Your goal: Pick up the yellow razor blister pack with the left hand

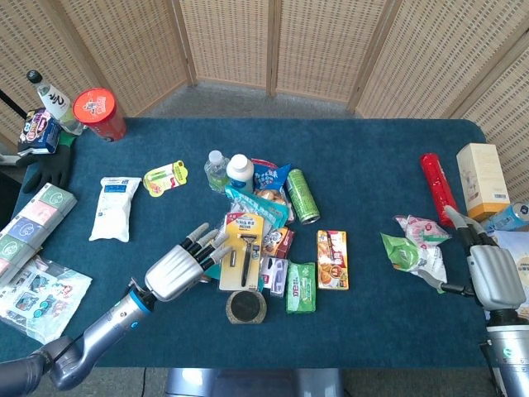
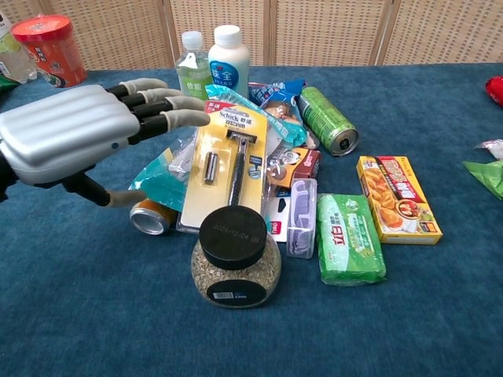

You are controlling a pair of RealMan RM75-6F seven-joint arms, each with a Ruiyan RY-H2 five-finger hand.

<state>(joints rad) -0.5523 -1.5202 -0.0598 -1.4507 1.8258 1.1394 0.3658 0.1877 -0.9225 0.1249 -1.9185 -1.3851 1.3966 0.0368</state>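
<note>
The yellow razor blister pack point(image 1: 242, 248) point(image 2: 226, 165) lies tilted on top of the pile in the middle of the blue table, a razor and cartridge showing through its plastic. My left hand point(image 1: 182, 266) point(image 2: 78, 137) hovers just left of it, fingers spread and stretched toward the pack's left edge, holding nothing. Its fingertips point(image 2: 189, 118) reach the pack's upper left corner; contact cannot be judged. My right hand point(image 1: 488, 273) stays at the far right edge, fingers extended, empty, beside the green and white bags point(image 1: 417, 248).
A black-lidded jar point(image 2: 234, 255) stands in front of the pack. A can point(image 2: 151, 216) and teal packet point(image 2: 161, 184) lie under the pack's left side. Two bottles point(image 2: 212, 63), a green can point(image 2: 328, 119), green pack point(image 2: 350, 236) and snack box point(image 2: 397, 198) surround it.
</note>
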